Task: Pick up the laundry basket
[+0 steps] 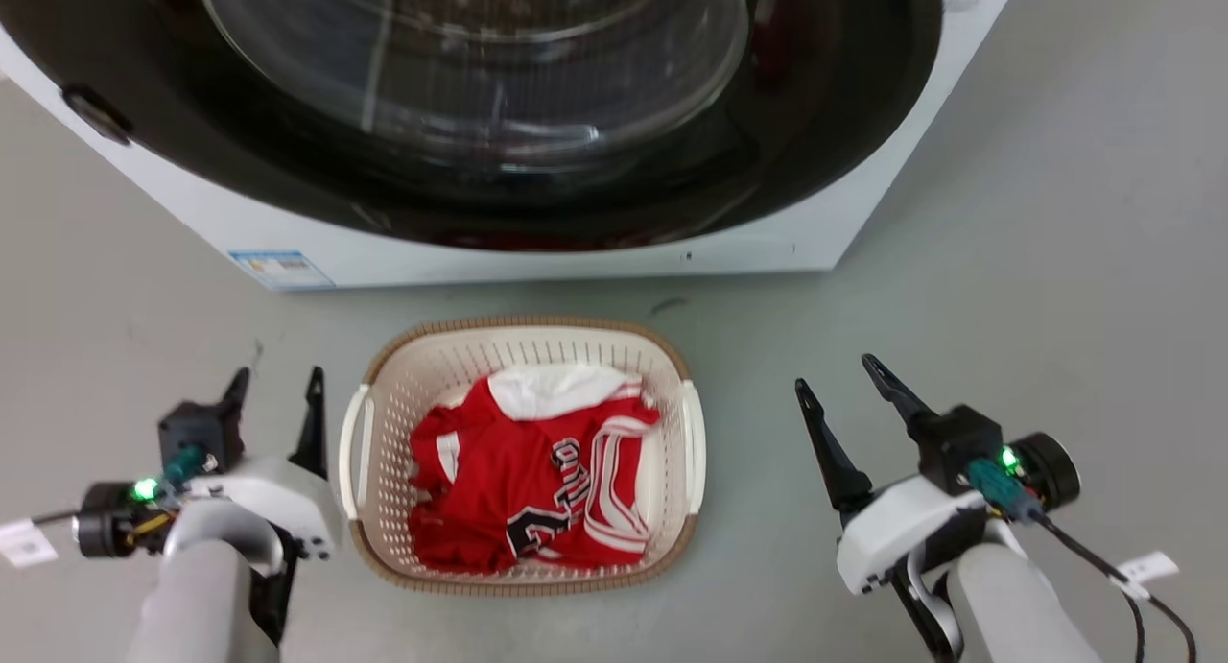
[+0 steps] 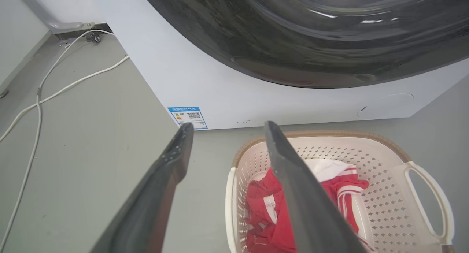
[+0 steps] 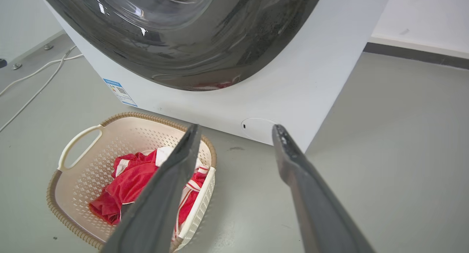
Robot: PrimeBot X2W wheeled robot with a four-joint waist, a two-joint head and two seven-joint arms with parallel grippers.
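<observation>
Left pincer [image 1: 277, 375] hangs with its two dark fingers [image 1: 312, 423] spread apart and empty, the inner one just beside the white left handle [image 1: 350, 452] of the laundry basket [image 1: 523, 325]; whether they touch I cannot tell. Right pincer [image 1: 835, 372] is likewise spread wide and holds nothing, set apart from the basket's right handle [image 1: 693, 442]. The basket stands upright on the grey floor [image 1: 1055, 260] between both pincers, close before the white washing machine [image 1: 537, 260] with its dark round door [image 1: 844, 116], and holds a crumpled red-and-white jersey [image 1: 518, 471].
</observation>
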